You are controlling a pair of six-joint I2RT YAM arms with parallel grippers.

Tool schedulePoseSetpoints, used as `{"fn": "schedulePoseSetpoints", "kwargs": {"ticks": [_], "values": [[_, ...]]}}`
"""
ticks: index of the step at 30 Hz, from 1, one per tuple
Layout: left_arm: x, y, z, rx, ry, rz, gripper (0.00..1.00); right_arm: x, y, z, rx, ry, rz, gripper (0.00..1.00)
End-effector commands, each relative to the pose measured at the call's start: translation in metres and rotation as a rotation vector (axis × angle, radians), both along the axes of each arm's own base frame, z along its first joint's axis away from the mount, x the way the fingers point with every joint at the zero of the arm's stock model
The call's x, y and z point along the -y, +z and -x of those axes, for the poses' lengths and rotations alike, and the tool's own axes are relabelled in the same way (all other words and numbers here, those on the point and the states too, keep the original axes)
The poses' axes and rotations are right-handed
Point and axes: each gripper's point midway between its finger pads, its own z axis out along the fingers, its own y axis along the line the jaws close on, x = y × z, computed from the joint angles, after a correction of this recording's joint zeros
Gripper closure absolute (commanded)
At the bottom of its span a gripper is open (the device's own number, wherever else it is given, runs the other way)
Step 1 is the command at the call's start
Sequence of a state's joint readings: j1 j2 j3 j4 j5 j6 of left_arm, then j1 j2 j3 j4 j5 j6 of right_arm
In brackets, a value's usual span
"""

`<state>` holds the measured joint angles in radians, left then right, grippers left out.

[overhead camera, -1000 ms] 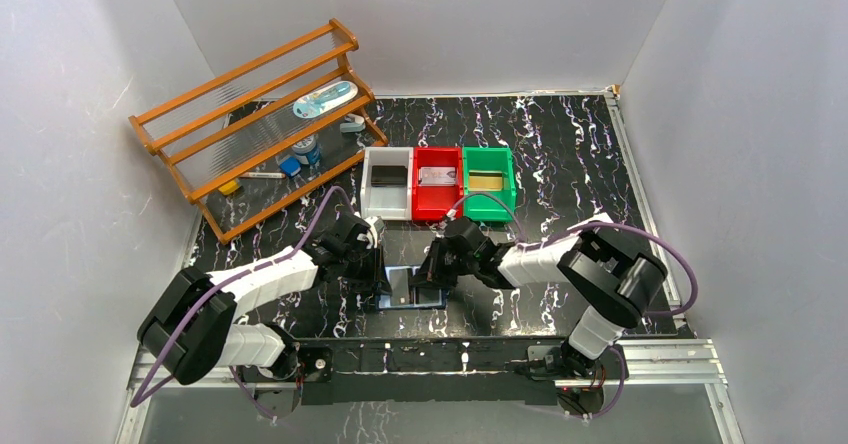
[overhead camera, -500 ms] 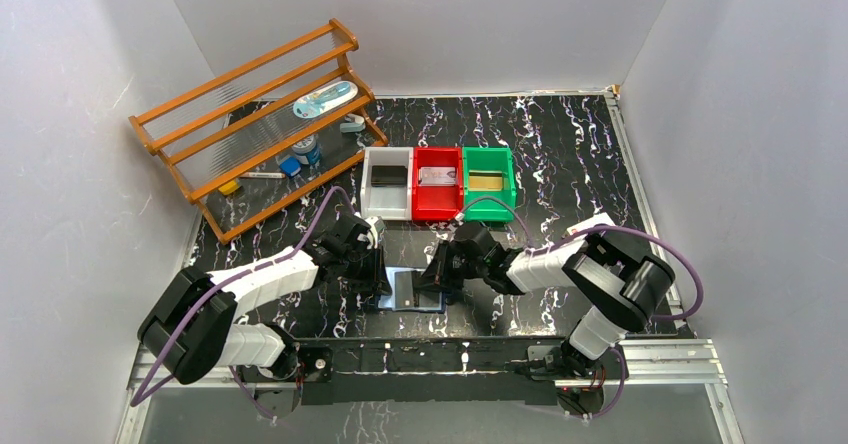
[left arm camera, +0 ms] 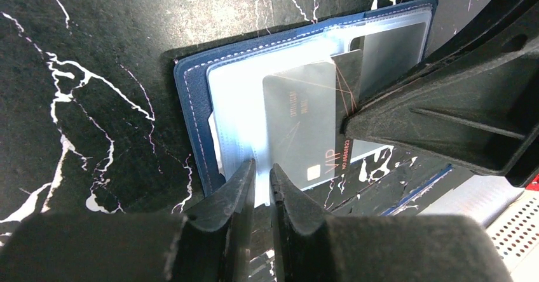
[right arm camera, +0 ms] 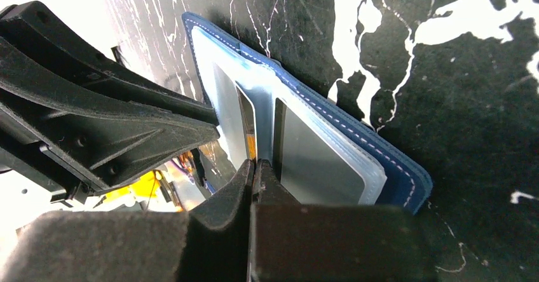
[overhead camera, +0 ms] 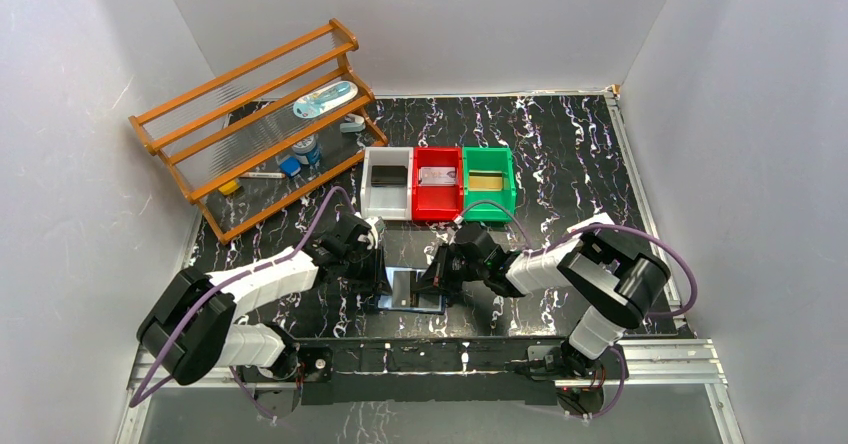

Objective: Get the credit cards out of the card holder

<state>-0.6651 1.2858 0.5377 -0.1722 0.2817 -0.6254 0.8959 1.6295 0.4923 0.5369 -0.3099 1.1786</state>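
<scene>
1. Card holder (left arm camera: 194,104), a dark navy bifold wallet with light blue clear-plastic pockets, lies open and flat on the black, white-veined counter (overhead camera: 560,144), between the two arms and close to their bases.
2. A silvery-grey plastic credit card (left arm camera: 299,123) marked VIP lies across the pockets. It looks partly drawn out; I cannot tell how much is left under the plastic.
3. Right gripper (right arm camera: 255,164): jaws closed on the card's edge, near its middle. The bite looks thin to me.
4. Left gripper (left arm camera: 259,167): jaws almost together, apparently pinching the near rim of the holder's pocket sheet. I read this as the anchor.
5. Step in hand, as I judge it: pull the card fully clear of the pocket.
6. I should pull in the plane of the card, along the pocket's opening. Lifting would likely bend the card and drag the holder up with it.
7. The left clamp should hold firm until the card's trailing edge is free. If the holder slides with the card, I stop and re-seat.
8. Risk: a thin grip may let the card pivot or slip. Move slowly and steadily, and take a deeper hold if the card rotates.
9. A greyish panel shows in the far pocket. I cannot tell whether it is another card.
</scene>
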Motion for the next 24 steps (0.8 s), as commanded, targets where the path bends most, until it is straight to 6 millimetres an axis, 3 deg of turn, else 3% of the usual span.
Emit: {"fn": "schedulePoseSetpoints", "kwargs": {"ticks": [1, 7, 10, 16, 24], "values": [[-0.017, 0.000, -0.002, 0.020, 0.028, -0.095, 0.84, 0.011, -0.005, -0.001, 0.011, -0.030, 0.045, 0.96], [0.007, 0.045, -0.028, 0.120, 0.053, 0.016, 0.75, 0.011, -0.013, 0.001, -0.016, -0.026, 0.058, 0.96], [0.015, 0.053, -0.030, 0.129, 0.042, 0.055, 0.70, 0.012, -0.014, 0.001, -0.021, -0.029, 0.063, 0.96], [0.027, 0.031, -0.011, 0.024, -0.021, 0.119, 0.70, 0.013, -0.014, 0.000, -0.017, -0.036, 0.069, 0.96], [0.016, -0.006, 0.004, -0.046, 0.000, 0.069, 0.74, 0.013, -0.012, 0.001, -0.021, -0.038, 0.065, 0.95]]}}
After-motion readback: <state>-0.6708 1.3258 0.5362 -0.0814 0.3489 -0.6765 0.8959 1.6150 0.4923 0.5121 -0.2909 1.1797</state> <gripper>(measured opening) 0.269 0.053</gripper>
